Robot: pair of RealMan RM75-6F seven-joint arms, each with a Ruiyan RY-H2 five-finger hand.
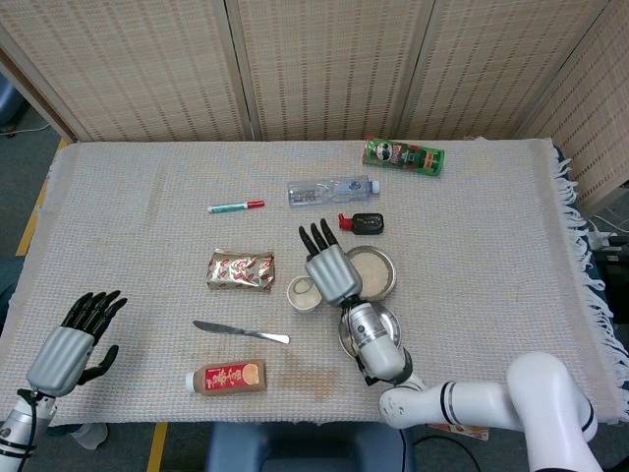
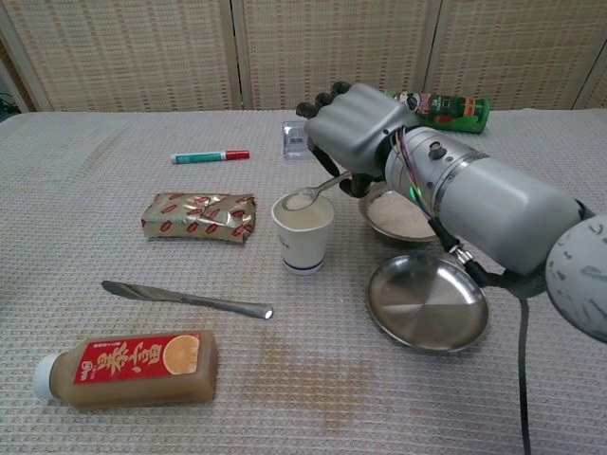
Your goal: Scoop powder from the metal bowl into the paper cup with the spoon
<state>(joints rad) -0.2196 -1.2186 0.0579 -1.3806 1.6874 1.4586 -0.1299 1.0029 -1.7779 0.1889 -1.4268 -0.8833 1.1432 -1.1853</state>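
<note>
Your left hand (image 1: 67, 346) rests with fingers spread near the counter's edge, well short of the white paper cup (image 2: 303, 232). At the cup, your right hand (image 2: 353, 128) pinches the thin metal spoon (image 2: 313, 192), its powder-filled tip just over the rim. Tilt slowly, staying centred. Just right of the cup sits the powder-filled metal bowl (image 2: 403, 217).

Cloth-covered table (image 1: 147, 197): knife (image 1: 241, 331), marker (image 1: 236, 206), bottles.
</note>
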